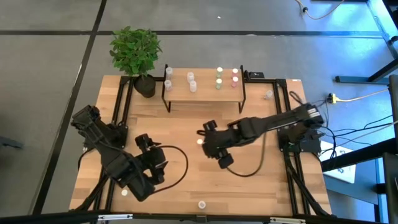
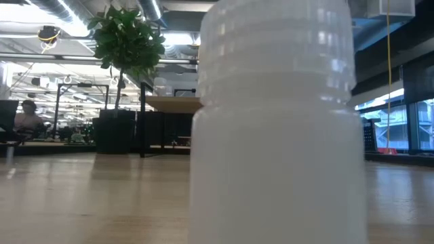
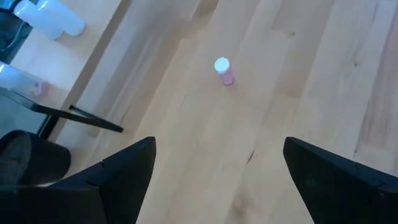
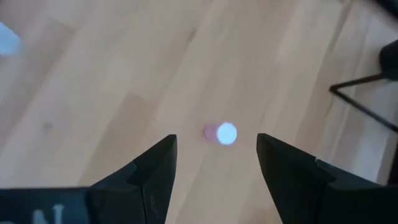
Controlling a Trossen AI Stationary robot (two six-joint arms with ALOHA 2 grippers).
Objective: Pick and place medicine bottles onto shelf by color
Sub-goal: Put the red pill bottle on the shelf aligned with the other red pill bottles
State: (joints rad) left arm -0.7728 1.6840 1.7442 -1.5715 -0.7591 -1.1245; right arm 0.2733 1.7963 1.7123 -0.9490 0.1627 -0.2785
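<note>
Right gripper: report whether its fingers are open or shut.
Open. The right gripper hangs over the wooden table, its dark fingers spread apart, with the small pink medicine bottle beyond the gap, untouched.

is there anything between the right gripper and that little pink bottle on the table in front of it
Nothing visible. The right gripper hangs open well above the pink bottle, which stands alone on bare tabletop ahead of its fingers.

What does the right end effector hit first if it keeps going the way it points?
Most likely the small bottle on the table. In the right wrist view it sits ahead of the right end effector, between the open fingers, nothing in between. Depth is unclear, so the tabletop itself could come first.
</note>
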